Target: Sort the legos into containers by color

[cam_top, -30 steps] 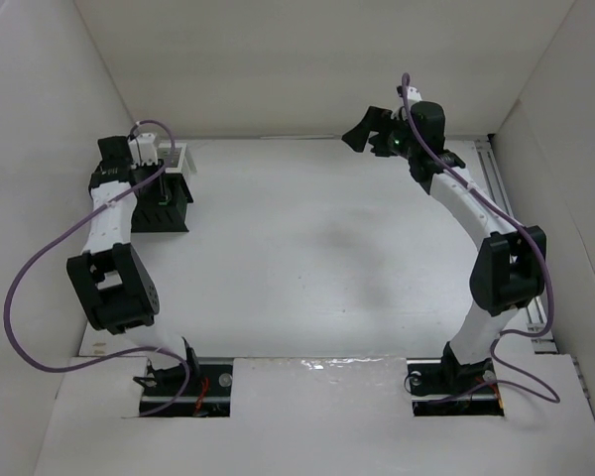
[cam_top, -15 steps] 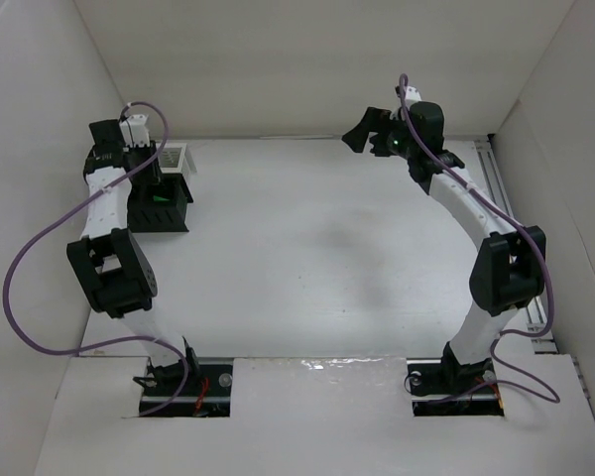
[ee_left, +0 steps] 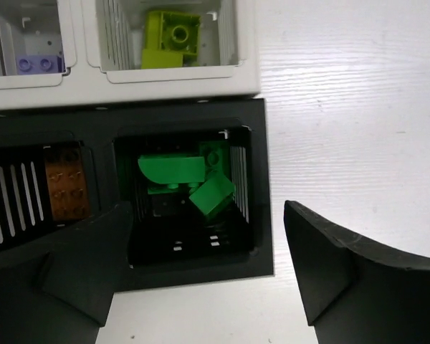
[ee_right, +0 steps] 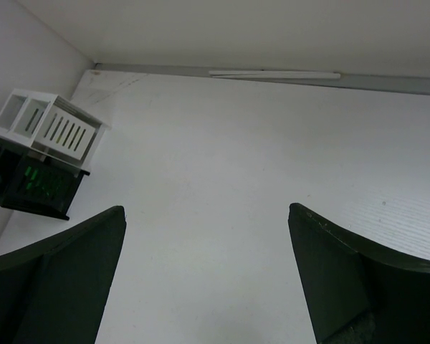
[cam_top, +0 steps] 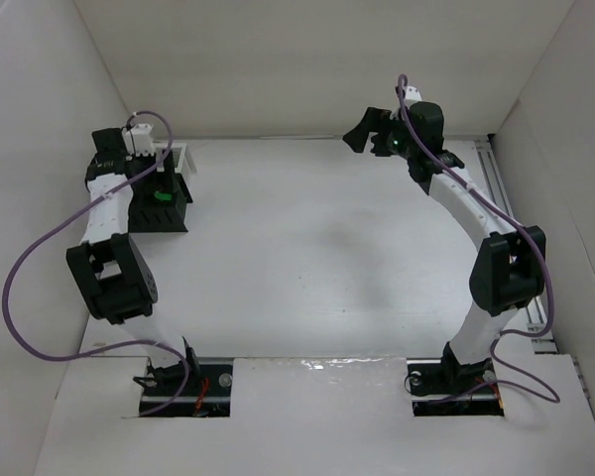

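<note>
The containers (ee_left: 165,87) are a joined rack, white compartments at the back and black ones in front. In the left wrist view, green legos (ee_left: 183,175) lie heaped in the front right black compartment. An orange lego (ee_left: 66,190) sits in the black compartment to its left. A yellow-green lego (ee_left: 170,39) and a lilac lego (ee_left: 39,64) lie in separate white compartments. My left gripper (ee_left: 208,209) hangs open right above the green compartment, holding nothing. My right gripper (ee_right: 206,209) is open and empty, raised over the back, right (cam_top: 362,134) of the middle.
The rack (cam_top: 178,213) stands at the table's far left, close to the left wall (cam_top: 40,119). White walls enclose the table on three sides. A rail (cam_top: 496,178) runs along the right edge. From the right wrist the rack (ee_right: 43,154) shows far off at the left.
My left arm has stayed over the rack, and its jaws have gone from shut to open. The right arm has barely moved.
</note>
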Available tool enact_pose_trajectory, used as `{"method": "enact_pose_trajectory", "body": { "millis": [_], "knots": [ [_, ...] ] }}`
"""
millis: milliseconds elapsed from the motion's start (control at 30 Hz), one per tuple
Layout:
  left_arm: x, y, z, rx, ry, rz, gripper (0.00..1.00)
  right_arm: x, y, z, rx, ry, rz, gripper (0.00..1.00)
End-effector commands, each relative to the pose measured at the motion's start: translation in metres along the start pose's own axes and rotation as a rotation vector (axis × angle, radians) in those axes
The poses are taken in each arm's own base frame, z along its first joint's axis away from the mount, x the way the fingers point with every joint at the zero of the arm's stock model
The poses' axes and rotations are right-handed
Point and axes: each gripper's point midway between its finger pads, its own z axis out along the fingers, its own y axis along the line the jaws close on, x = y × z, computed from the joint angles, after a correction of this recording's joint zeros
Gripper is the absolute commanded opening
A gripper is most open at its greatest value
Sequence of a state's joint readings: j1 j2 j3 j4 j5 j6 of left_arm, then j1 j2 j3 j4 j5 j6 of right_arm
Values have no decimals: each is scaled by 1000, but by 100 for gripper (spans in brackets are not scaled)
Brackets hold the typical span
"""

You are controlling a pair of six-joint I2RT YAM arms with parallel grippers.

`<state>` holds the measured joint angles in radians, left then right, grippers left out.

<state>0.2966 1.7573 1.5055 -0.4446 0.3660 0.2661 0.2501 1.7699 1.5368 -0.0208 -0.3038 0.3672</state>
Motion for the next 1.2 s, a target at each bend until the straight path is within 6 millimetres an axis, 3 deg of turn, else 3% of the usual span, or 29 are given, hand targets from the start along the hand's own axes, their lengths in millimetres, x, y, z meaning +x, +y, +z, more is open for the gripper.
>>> {"method": "enact_pose_trajectory", "body": {
  "millis": [0,67,100,133,233,300,333,367,433,467,500,567,600,633,700,767,833,867,1000,1167],
  "knots": [
    [-54,-13,-53,5,-201,59,85,-18,12,-8,-17,-52,-39,100],
    [-93,-20,-89,-11,-341,37,88,-21,9,-11,4,-63,-64,100],
    [-121,-25,-116,-19,-430,39,91,-24,10,-18,10,-75,-89,100],
    [-134,-27,-127,-19,-465,28,93,-20,7,-17,14,-67,-97,100],
    [-177,-59,-160,9,-590,56,96,-18,2,-24,41,-70,-124,100],
    [-180,-84,-156,78,-589,77,96,-15,2,-27,42,-67,-136,100],
    [-178,-96,-154,113,-578,88,91,-15,2,-30,43,-68,-150,98],
    [-172,-108,-144,155,-546,95,79,-10,-1,-29,47,-56,-159,95],
    [-153,-144,-122,268,-466,128,66,-9,-2,-32,59,-59,-158,92],
    [-134,-156,-108,314,-411,140,58,-7,-5,-34,69,-57,-167,91],
    [-120,-182,-97,382,-367,161,54,-3,-7,-34,72,-48,-174,91],
    [-96,-206,-82,432,-307,186,57,8,-14,-36,92,-27,-178,91],
    [-72,-213,-61,450,-245,181,62,11,-15,-38,93,-22,-188,91],
    [-67,-227,-56,485,-245,178,66,15,-16,-41,95,-16,-196,91],
    [-42,-224,-34,479,-189,104,85,31,-20,-44,92,18,-212,91],
    [-36,-216,-19,431,-168,59,100,51,-21,-50,60,88,-270,97],
    [-25,-207,-8,381,-138,45,100,76,-23,-53,21,163,-294,99],
    [-14,-202,6,353,-96,33,100,80,-24,-56,21,171,-305,99],
    [-4,-199,20,341,-63,25,100,101,-41,-63,66,213,-300,99],
    [5,-199,25,330,-52,43,100,93,-53,-70,101,193,-293,99]
  ]
}}
